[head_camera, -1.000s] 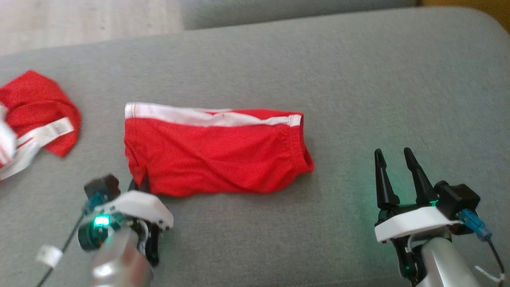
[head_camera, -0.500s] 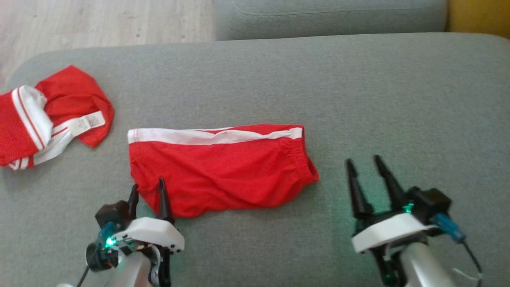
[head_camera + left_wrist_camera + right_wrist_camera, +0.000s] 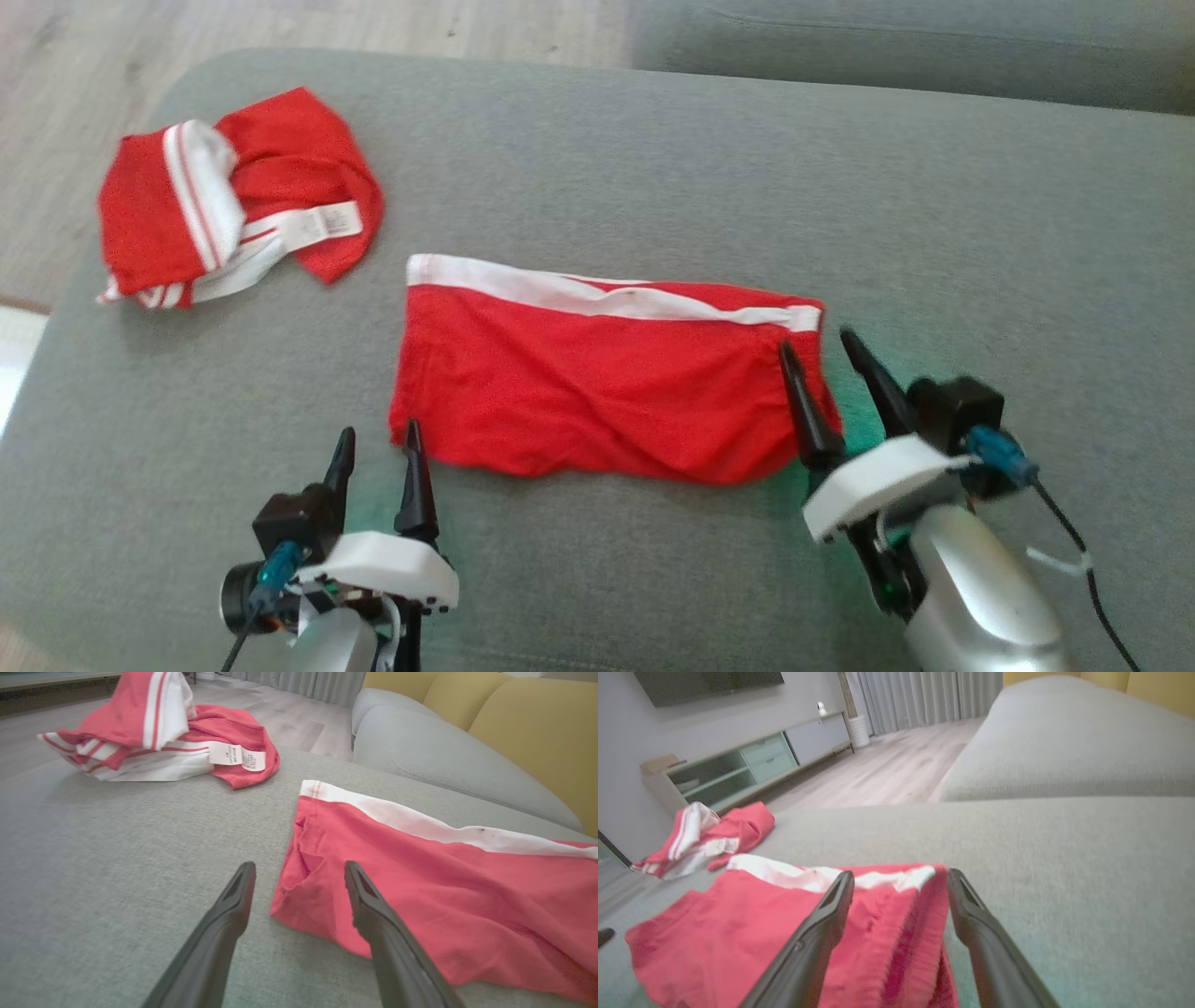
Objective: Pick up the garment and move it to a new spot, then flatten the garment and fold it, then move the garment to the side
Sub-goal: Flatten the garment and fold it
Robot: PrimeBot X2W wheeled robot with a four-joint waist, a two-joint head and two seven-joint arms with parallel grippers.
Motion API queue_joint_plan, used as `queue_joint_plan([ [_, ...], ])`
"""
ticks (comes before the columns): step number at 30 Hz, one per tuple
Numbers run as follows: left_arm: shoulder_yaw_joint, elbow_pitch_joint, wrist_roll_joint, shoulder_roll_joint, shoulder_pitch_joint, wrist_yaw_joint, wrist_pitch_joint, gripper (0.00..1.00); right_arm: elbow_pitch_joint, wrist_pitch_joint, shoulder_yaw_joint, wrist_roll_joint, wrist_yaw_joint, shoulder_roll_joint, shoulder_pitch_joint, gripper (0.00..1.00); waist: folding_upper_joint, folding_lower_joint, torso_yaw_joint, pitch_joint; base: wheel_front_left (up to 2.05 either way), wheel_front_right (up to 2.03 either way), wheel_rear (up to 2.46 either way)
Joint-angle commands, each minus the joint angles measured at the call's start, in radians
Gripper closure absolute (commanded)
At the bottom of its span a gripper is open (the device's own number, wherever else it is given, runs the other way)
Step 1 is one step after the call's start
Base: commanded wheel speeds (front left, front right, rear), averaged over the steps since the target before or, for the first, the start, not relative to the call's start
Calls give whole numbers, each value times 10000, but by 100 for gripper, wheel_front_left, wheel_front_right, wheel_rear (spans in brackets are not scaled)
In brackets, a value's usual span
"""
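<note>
Head view: the shorts (image 3: 597, 383) lie flat in the middle of the cushion (image 3: 653, 168), white stripe along their far edge. A second red-and-white pile (image 3: 233, 196) sits at the cushion's far left corner. My left pincer (image 3: 378, 431) stands wide and empty toward the cushion's front, just off the shorts' near left corner. My right pincer (image 3: 817, 342) is also wide, over their right end.

Left wrist view: the fingers straddle that left corner, one over bare cushion and one over red cloth. It looks thin, limp and light. I reckon it'll sag and spill open if I lift one point, so I'd pinch every layer at both ends. The shorts run off the right edge here.

Right wrist view: it's blurry, but the waistband end sits between my fingers, and the gathered hem should give a firmer bite. I can't tell how many layers are stacked, or whether the fingertips touch cloth.
</note>
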Motion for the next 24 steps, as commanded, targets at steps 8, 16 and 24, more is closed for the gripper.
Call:
queue_joint_plan([
  [8, 386, -659, 151, 141, -16, 104, -124, 0, 1961, -101, -428, -34, 39, -7, -477, 0, 0, 0, 423, 176, 0, 0, 0],
  [16, 580, -826, 293, 141, -7, 55, -124, 0, 2514, -106, 454, 1492, 39, -7, -340, 100, 0, 0, 381, 281, 0, 0, 0],
  [24, 711, -857, 386, 141, 77, -14, -124, 0, 2617, -107, -23, 2410, 39, -7, -331, 100, 0, 0, 289, 243, 0, 0, 0],
])
